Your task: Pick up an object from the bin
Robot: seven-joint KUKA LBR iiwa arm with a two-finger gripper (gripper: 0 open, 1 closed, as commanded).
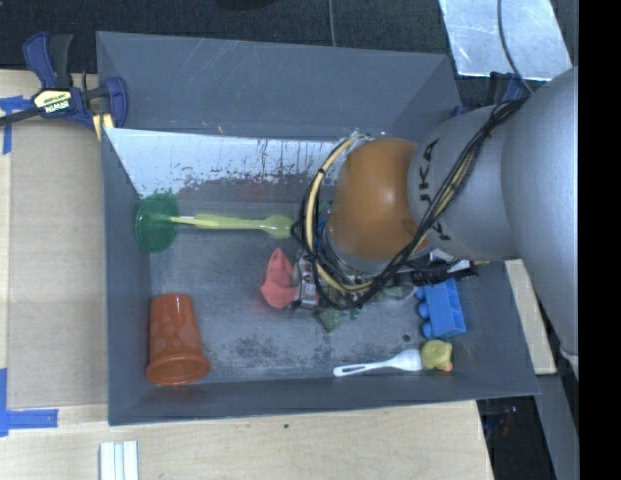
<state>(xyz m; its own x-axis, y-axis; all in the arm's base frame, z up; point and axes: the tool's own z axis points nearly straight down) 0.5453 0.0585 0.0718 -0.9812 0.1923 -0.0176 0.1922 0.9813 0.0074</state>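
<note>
- Two things lie nearest, along the near wall at the right: a white plastic spoon and, touching the right end of it, a small yellow thing.
- One orange cup lies on its side in the near left corner, with the mouth toward the near wall.
- A blue toy block lies just behind the yellow thing, at the right side.
- The gripper is down at the middle of the bin floor, under the orange wrist cover and the cables. Whether it is open or closed, and whether it has hold of anything, I cannot tell.
- A small dark green thing shows at the near edge of the gripper, partly hidden by it.
- A pink crumpled thing lies just beside the gripper, on its left.
- Farthest, a green ladle lies flat, with its round head at the left and its pale yellow-green handle pointing right, toward the arm.
</note>
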